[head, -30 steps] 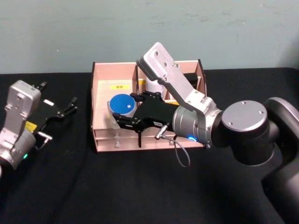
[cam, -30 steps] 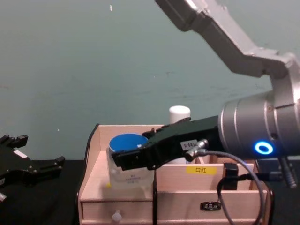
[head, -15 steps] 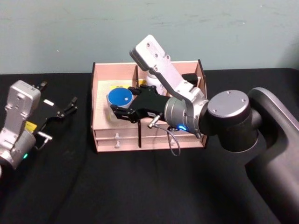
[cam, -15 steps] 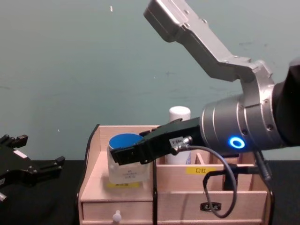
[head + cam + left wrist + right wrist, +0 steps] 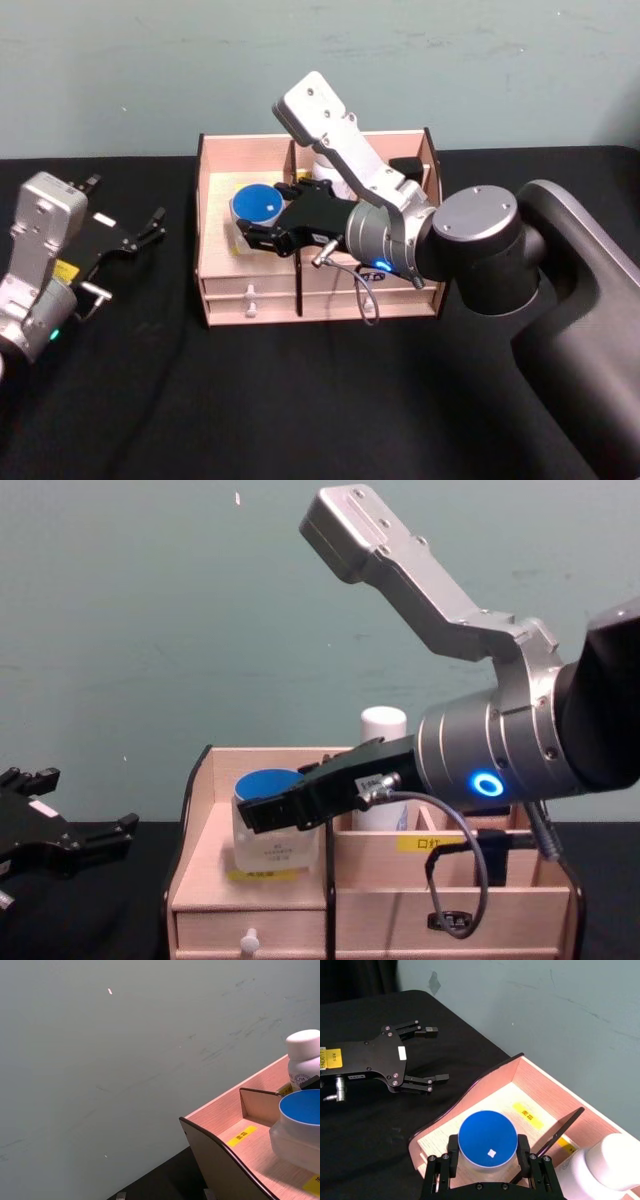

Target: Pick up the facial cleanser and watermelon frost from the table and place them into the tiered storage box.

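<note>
— Where's your right hand (image 5: 487, 1164) now?
— Its fingers (image 5: 522, 1146) are clamped on either side of the blue-lidded jar (image 5: 487, 1144), inside the left compartment of the tiered storage box (image 5: 215, 180). In your chest view the jar's base sits at the compartment floor, above a yellow label (image 5: 263, 875).
— Anything near it?
— A white-capped bottle (image 5: 383, 727) stands in the next compartment, just behind that hand.
— And your left hand (image 5: 143, 232)?
— Well apart over the black table (image 5: 150, 400), fingers spread, holding nothing.
</note>
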